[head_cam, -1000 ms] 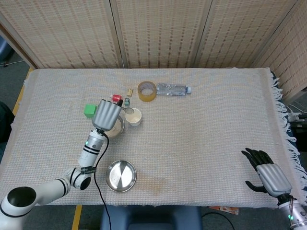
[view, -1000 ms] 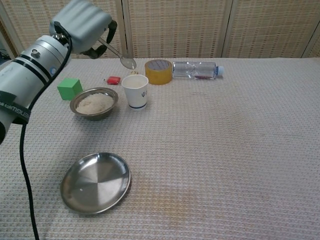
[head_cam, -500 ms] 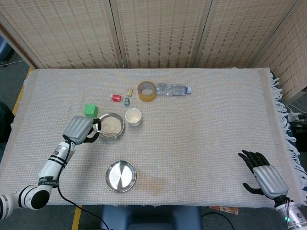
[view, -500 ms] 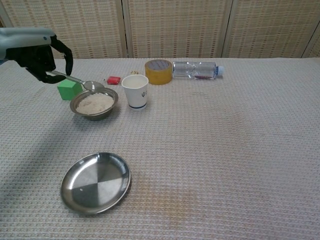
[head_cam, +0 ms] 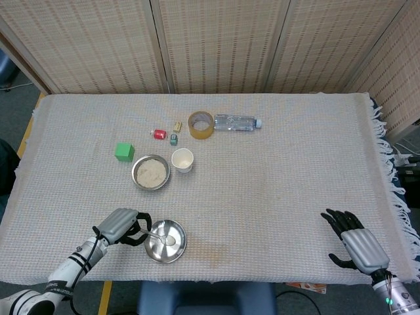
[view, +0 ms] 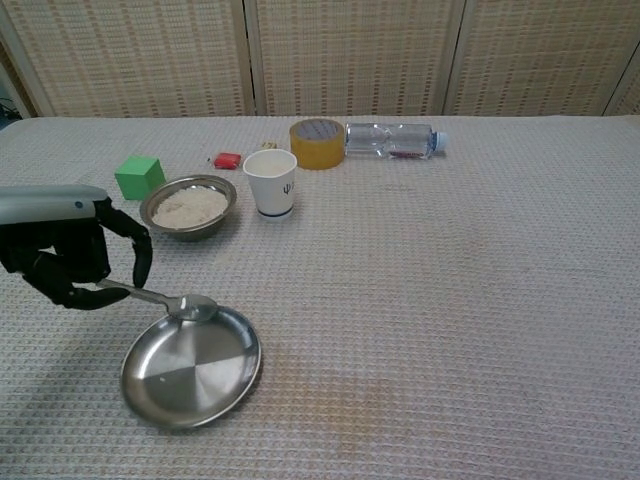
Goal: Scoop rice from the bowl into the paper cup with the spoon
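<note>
Woven-reed screen panels point(head_cam: 216, 46) behind a table point(head_cam: 295, 177) under fringed beige cloth, grey floor point(head_cam: 16, 108).

My head camera looks steeply down from high above the near edge, taking in the whole table point(head_cam: 295, 164). My chest camera sits low and close, facing 12 o'clock toward the screen point(view: 350, 50). Both share the table's middle and far edge.

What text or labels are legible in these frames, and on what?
Paper cup: small dark mark on its side, too blurred to read.
Water bottle: label with some red, too small to read.
Yellow tape roll: no readable print.
Small red item: no readable text.
Nothing else carries legible writing.
</note>
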You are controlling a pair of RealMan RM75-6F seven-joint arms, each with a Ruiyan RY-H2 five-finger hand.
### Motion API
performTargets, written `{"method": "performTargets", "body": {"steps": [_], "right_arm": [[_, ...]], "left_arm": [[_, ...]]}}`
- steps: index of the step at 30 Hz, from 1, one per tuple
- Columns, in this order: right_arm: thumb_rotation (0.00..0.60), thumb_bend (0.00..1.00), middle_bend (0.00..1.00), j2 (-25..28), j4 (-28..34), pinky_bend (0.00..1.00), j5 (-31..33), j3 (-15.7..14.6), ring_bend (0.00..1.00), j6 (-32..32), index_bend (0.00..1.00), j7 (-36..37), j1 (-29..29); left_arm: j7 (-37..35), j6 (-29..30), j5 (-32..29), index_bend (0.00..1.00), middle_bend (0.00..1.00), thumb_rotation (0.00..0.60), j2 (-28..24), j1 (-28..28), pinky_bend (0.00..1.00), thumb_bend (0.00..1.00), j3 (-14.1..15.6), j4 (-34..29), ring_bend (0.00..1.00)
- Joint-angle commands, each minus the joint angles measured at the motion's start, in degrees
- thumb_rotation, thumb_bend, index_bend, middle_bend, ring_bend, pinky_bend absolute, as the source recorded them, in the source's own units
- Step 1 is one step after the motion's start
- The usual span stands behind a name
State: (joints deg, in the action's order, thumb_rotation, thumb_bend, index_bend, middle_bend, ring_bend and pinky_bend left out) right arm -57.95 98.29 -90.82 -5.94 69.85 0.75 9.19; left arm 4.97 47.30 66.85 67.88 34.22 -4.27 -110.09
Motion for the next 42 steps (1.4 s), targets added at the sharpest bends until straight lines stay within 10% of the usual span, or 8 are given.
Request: {"method": "performTargets", "body": {"steps": [1, 21, 33, 42], "right_arm": [[0.600, 0.17, 0.00, 0.12, -0.10, 0.00, -0.23, -0.10, 0.00, 0.06, 0.00, 0.29, 0.00], [0.600, 0.17, 0.00, 0.44, -0.30, 0.00, -1.59, -0.54, 0.00, 1.12, 0.00, 1.08, -0.25], [0.600, 0.17, 0.00, 0.68, -0.09, 0.00, -1.89, -0.49, 0.00, 2.35, 0.00, 1.09, -0.76], [0.600, 0.17, 0.00, 0.71, -0.08, 0.00, -1.91, -0.46, 0.00, 2.37, 0.00, 1.14, -0.75]], "left_arm": [[5.70, 5.92, 1.49, 0.94, 1.00, 0.600, 5.00, -2.09, 1.00, 0.42, 2.13, 0.10, 1.00], [17.85, 10.63, -3.40, 0.92, 1.00, 0.600, 18.92, -0.52, 1.00, 0.42, 2.38, 10.95, 1.00], [19.62, 9.73, -2.83, 0.35, 1.00, 0.600, 18.87, 0.15, 1.00, 0.41, 3.56, 11.82, 1.00], [19.98, 10.47, -2.84, 0.30, 1.00, 0.600, 17.03, 0.11, 1.00, 0.42, 3.24, 10.59, 1.00]]}}
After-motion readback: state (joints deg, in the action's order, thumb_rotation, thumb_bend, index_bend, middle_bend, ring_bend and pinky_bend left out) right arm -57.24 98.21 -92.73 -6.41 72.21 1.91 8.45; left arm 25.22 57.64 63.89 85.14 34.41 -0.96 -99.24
